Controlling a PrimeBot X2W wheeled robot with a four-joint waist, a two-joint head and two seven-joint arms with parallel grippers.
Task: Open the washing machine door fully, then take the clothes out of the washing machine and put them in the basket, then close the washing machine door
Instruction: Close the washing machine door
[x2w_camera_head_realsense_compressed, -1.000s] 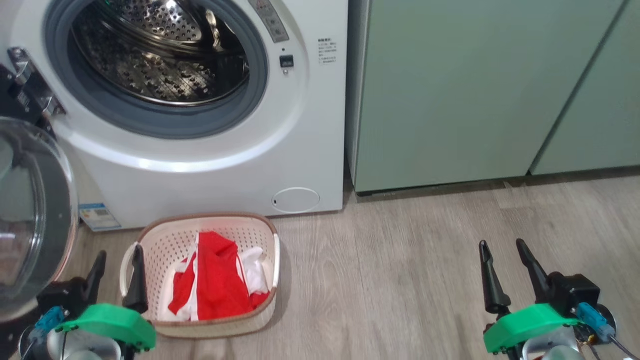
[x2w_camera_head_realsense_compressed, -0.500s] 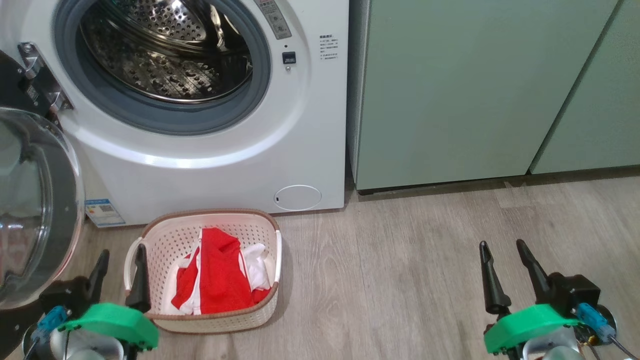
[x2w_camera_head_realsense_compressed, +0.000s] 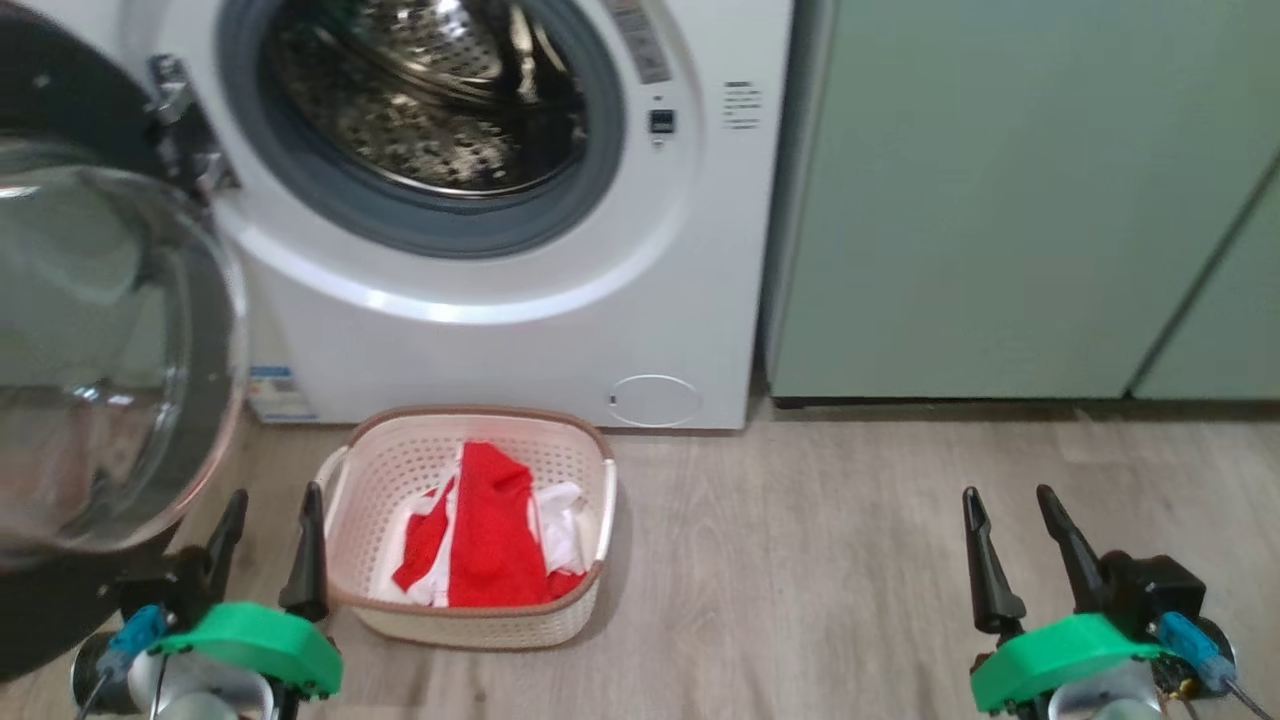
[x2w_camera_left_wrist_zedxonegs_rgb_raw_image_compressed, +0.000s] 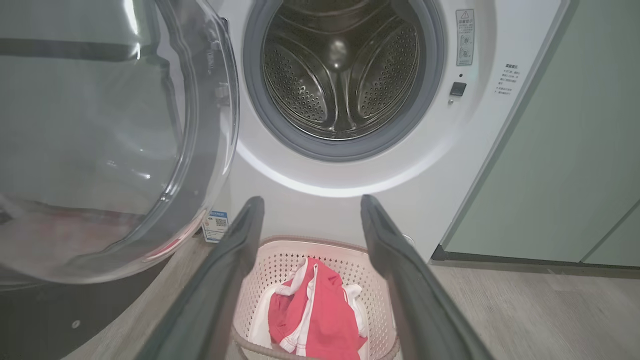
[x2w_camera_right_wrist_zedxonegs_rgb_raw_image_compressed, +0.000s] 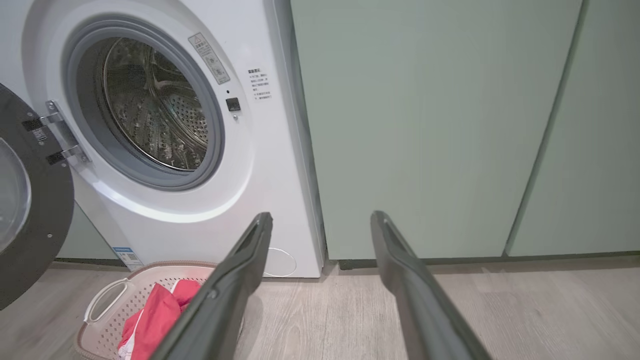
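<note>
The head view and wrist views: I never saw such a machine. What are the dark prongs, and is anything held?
This is a two-armed robot. The head view looks down from its head: the left gripper and right gripper are its hands, each with two dark fingers, both open and holding nothing. Each wrist view looks along one gripper's fingers. On the floor before the washing machine stands the basket with the clothes inside. The washing machine door hangs open at the left.

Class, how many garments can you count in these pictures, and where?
1. The bright red fabric garment with white stripes lies in the cream-white perforated plastic basket before the white front-loading washing machine. Its perforated steel drum looks empty; others may hide underneath.
</note>
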